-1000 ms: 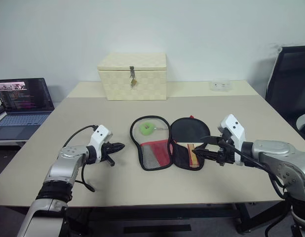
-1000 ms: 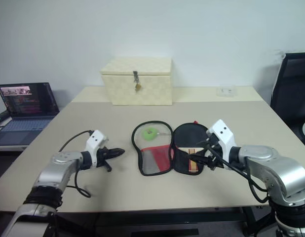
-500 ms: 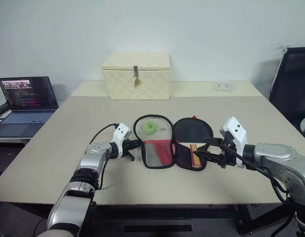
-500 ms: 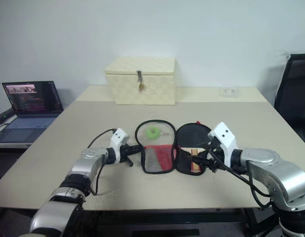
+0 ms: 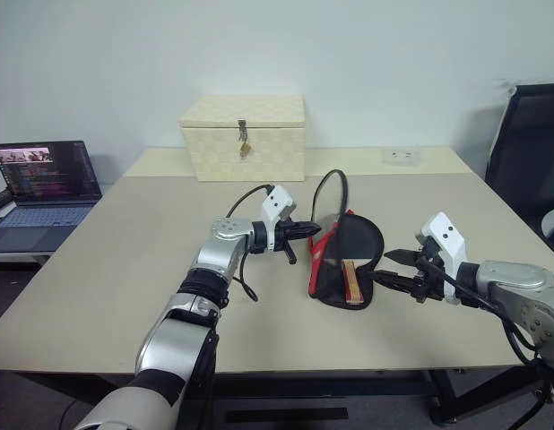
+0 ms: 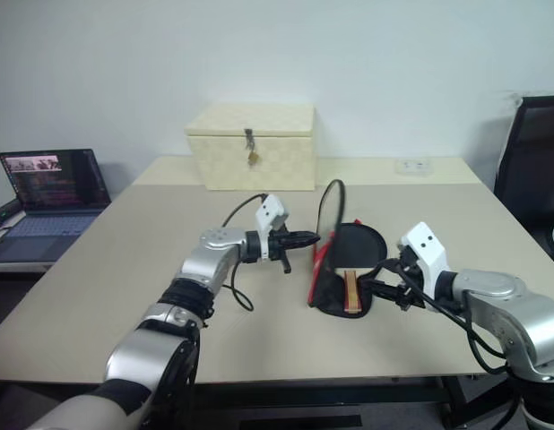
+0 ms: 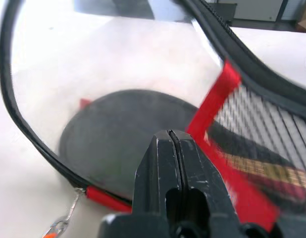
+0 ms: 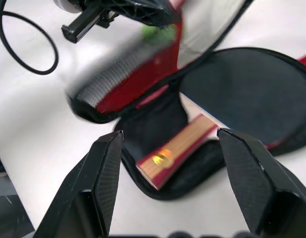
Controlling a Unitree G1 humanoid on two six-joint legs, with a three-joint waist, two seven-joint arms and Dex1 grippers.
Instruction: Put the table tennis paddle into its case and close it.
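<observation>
The case (image 5: 319, 255) lies open in the middle of the table, its mesh-and-red flap (image 8: 124, 79) tipped up nearly on edge. In the case's lower half rests the table tennis paddle (image 5: 356, 244), black face up, with its wooden handle (image 8: 176, 150) pointing toward the table's near edge. My left gripper (image 5: 311, 231) is shut, its tips against the raised flap from the left with nothing between them; the left wrist view has the closed fingers (image 7: 155, 158) in front of the flap. My right gripper (image 5: 391, 269) is open just right of the case, level with the handle and clear of it.
A cream woven box (image 5: 243, 139) with a metal latch stands at the back of the table. An open laptop (image 5: 44, 184) is off to the left on a side surface, and a black chair (image 5: 528, 152) stands at the right. A small clear item (image 5: 401, 155) lies at the back right.
My left gripper swept right to the case and tipped the flap from flat on the table to nearly upright. My right gripper drew back slightly to the right, still open.
</observation>
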